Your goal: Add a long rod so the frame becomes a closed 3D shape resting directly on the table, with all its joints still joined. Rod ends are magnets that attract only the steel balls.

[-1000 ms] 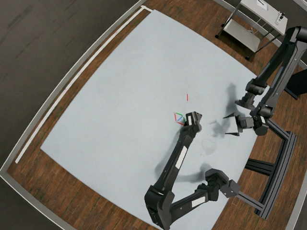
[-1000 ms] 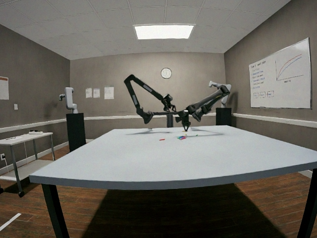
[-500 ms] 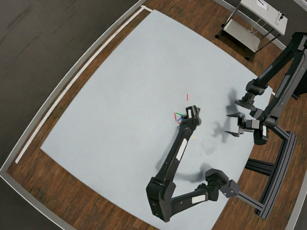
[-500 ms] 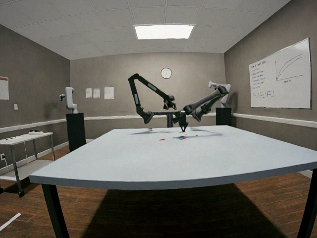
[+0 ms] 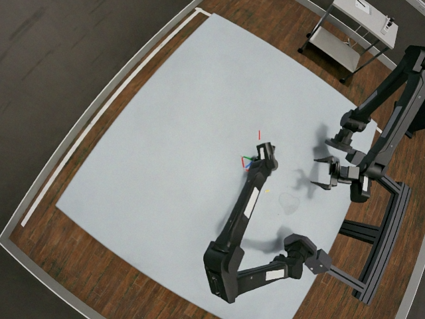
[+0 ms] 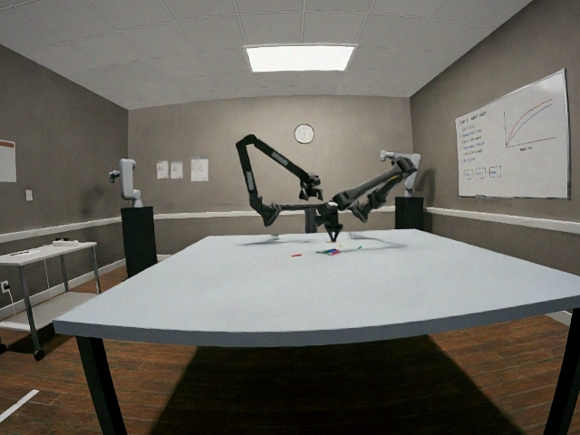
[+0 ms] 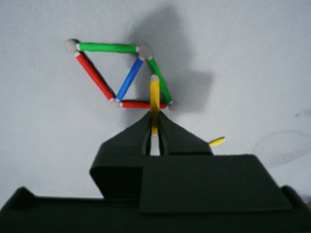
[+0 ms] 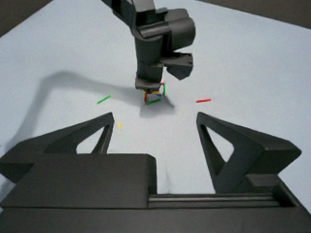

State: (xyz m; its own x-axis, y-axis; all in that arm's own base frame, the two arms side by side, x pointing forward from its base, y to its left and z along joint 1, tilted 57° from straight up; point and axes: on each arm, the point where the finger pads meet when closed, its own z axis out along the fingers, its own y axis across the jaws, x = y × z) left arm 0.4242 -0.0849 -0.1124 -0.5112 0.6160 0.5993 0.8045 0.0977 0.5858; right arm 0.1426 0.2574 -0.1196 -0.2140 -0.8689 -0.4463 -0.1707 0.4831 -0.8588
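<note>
The frame (image 7: pixel 123 78) lies flat on the table: two triangles of green, red and blue rods joined by steel balls. It also shows in the top view (image 5: pixel 246 163) and in the right wrist view (image 8: pixel 155 96). My left gripper (image 7: pixel 155 116) is shut on a yellow rod (image 7: pixel 155 104), which points out over the frame's near right corner. No ball sits at the rod's far tip. In the top view the left gripper (image 5: pixel 256 158) stands right beside the frame. My right gripper (image 5: pixel 321 173) is open and empty, well away from the frame, and its fingers face it.
A loose red rod (image 5: pixel 259 134) lies beyond the frame. A short yellow rod (image 7: pixel 217 142) lies beside the left arm. A loose green rod (image 8: pixel 103 99) lies on the table near the frame. A trolley (image 5: pixel 346 34) stands off the table.
</note>
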